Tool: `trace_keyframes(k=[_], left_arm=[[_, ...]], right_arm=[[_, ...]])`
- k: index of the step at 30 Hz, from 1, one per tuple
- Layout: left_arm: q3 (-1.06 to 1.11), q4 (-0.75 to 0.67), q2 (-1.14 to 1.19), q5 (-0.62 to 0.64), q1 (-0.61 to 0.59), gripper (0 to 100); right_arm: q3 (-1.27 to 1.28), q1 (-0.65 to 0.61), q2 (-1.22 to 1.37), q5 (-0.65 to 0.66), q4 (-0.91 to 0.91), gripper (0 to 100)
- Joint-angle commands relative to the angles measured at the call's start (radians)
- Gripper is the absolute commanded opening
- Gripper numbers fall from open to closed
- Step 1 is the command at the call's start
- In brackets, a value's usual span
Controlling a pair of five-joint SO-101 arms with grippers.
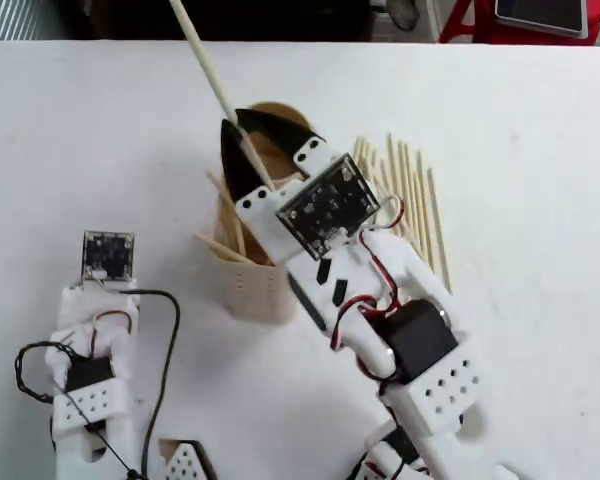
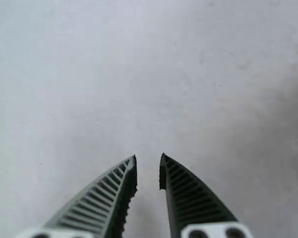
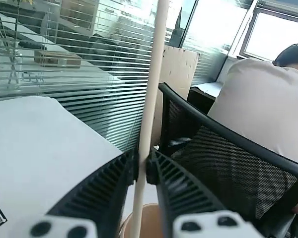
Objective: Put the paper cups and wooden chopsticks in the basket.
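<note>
Wooden chopstick (image 1: 206, 65): gripped low on its shaft by the clenched right gripper (image 3: 142, 166) and held tilted above the basket (image 1: 252, 292), where other sticks (image 1: 220, 248) are already lodged. A loose row (image 1: 410, 195) is laid on the table (image 1: 540, 120) beside it. Judged light, stiff, smooth and prone to pivoting, so it is best pinched near mid-length. Left gripper (image 2: 148, 166): slightly parted, apparently empty, over bare table.
</note>
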Motion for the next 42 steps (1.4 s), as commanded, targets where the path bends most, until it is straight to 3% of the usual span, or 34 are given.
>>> trace_keyframes(k=[1,3,6,11,14,17,19,25,28,33,36,42], left_arm=[[-0.002,0.002,-0.016,-0.012,-0.008,10],[-0.002,0.002,-0.016,-0.012,-0.008,10],[-0.002,0.002,-0.016,-0.012,-0.008,10],[-0.002,0.002,-0.016,-0.012,-0.008,10],[-0.002,0.002,-0.016,-0.012,-0.008,10],[-0.002,0.002,-0.016,-0.012,-0.008,10],[-0.002,0.002,-0.016,-0.012,-0.008,10],[-0.002,0.002,-0.016,-0.012,-0.008,10],[-0.002,0.002,-0.016,-0.012,-0.008,10],[-0.002,0.002,-0.016,-0.012,-0.008,10],[-0.002,0.002,-0.016,-0.012,-0.008,10],[-0.002,0.002,-0.016,-0.012,-0.008,10]], right_arm=[[-0.009,-0.010,0.002,-0.005,-0.005,13.0],[-0.009,-0.010,0.002,-0.006,0.004,17.8],[-0.009,-0.010,0.004,-0.006,0.024,17.5],[-0.009,0.015,-0.002,0.009,0.053,10.4],[-0.009,0.099,-0.048,0.112,0.180,4.9],[-0.009,0.208,-0.134,0.216,0.326,2.9],[-0.009,0.297,-0.231,0.215,0.424,3.1],[0.031,0.679,-0.371,0.252,0.549,3.2],[0.112,0.780,-0.282,0.365,0.545,3.2],[0.187,0.817,0.064,0.509,0.544,3.3],[0.141,0.819,0.317,0.526,0.526,5.1],[-0.083,0.878,0.756,0.522,0.490,18.0]])
